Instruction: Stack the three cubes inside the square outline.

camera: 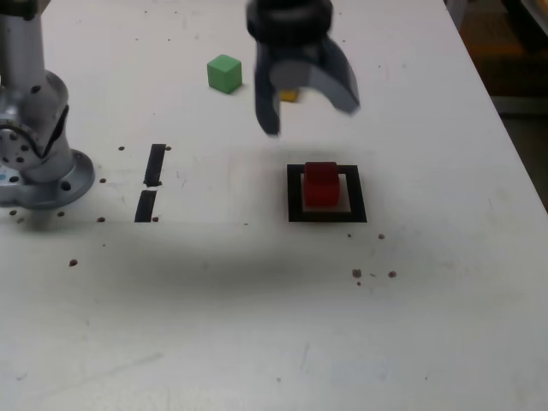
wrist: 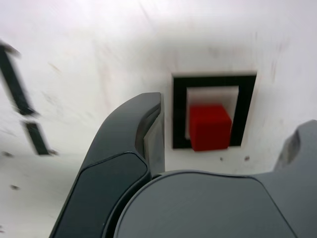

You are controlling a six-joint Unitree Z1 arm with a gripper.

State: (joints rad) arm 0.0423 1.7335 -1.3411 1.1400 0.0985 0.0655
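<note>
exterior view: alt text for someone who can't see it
A robot arm's open gripper, fingers blurred, hangs above a white table. Below it, a red cube sits inside a black square outline; farther back are a green cube and a partly hidden yellow cube.

Exterior view looks down from above the table; closer wrist view shares the square outline (camera: pixel 295 195).

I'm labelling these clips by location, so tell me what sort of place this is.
Probably a robotics lab or test bench: a robot arm's base on a pale table, black tape marks and small coloured cubes.
</note>
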